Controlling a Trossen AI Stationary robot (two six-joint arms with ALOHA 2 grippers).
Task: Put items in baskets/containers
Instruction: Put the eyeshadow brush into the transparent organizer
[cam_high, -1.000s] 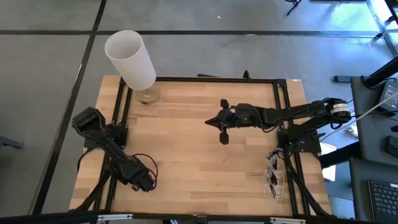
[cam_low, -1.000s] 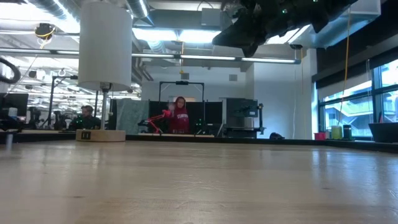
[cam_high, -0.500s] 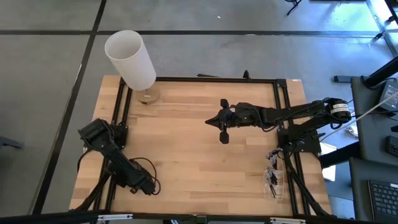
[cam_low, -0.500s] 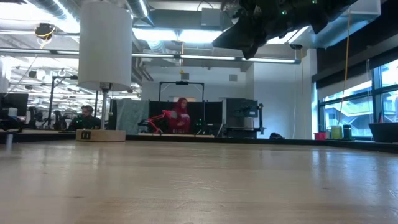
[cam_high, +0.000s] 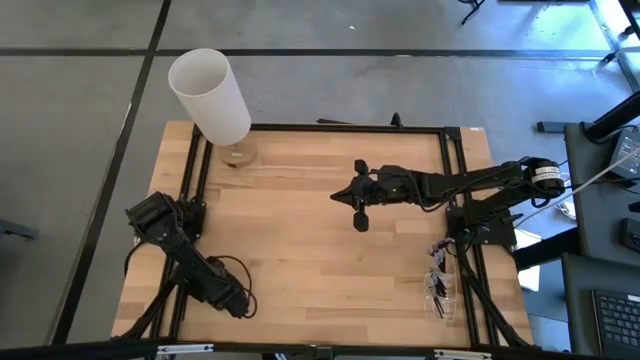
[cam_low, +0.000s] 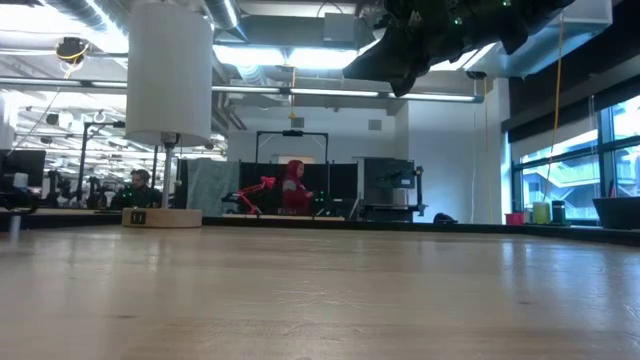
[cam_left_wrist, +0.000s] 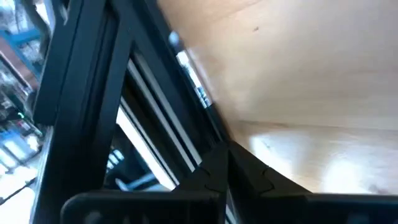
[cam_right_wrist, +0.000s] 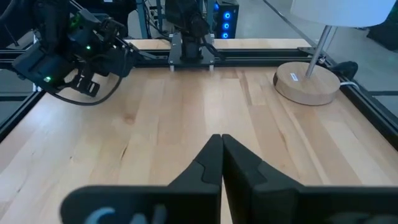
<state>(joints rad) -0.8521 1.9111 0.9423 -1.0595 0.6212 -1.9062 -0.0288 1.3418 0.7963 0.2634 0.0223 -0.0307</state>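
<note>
Now, going from the left side, the left gripper (cam_high: 238, 302) is lying low near the table's (cam_high: 300, 250) near-left corner, beside the black frame (cam_left_wrist: 93, 93). Its fingers are pressed together and are holding nothing. A lamp (cam_high: 210, 95) with a white shade is standing at the far-left corner on a round wooden base (cam_right_wrist: 308, 84).

In the middle, the right gripper (cam_high: 358, 205) is hanging well above the bare wood (in the low view it is showing only at the top of the picture). Its fingers (cam_right_wrist: 221, 162) are also meeting, with nothing between them.

At the right, the holder (cam_high: 440, 292) is sitting by the near-right frame rail, on the wooden top, and some dark brushes (cam_high: 436, 285) are showing in it or at it; I cannot tell how many, or whether they are truly inside. A brush is lying on the wood along the left frame rail.

I am judging that the brushes will be light, stiff and thin, and their smooth handles may be slipping or rolling between the fingers. The best hold is probably across the handle near its middle, away from the soft tip. The clear holder looks light too, so it may be shifting when touched.
</note>
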